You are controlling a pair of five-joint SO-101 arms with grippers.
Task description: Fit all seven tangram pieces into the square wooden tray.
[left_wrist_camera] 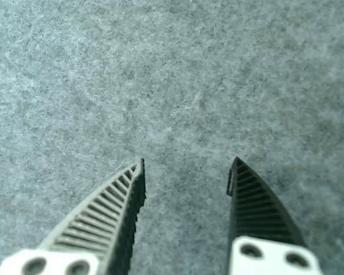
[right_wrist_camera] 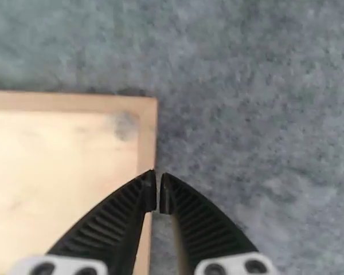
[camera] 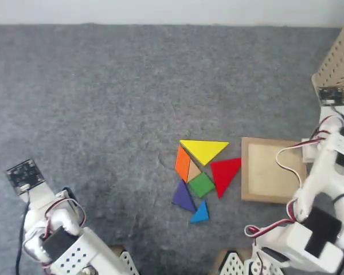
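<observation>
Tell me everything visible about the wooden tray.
The wooden tray is square, light wood, with a raised rim around a shallow, empty recess. It lies flat on the grey carpet; the red triangle lies just beside one edge. The shut right end effector hangs over its rim near a corner.

left arm (camera: 54, 229) sits folded low at the near-left of the high view. left gripper (left_wrist_camera: 188, 166) points straight down, fingers spread wide with a clear gap between the tips. right arm (camera: 324, 189) is hunched at the far right, right gripper (right_wrist_camera: 157, 177) also facing down, ribbed fingertips closed until they all but touch.
</observation>
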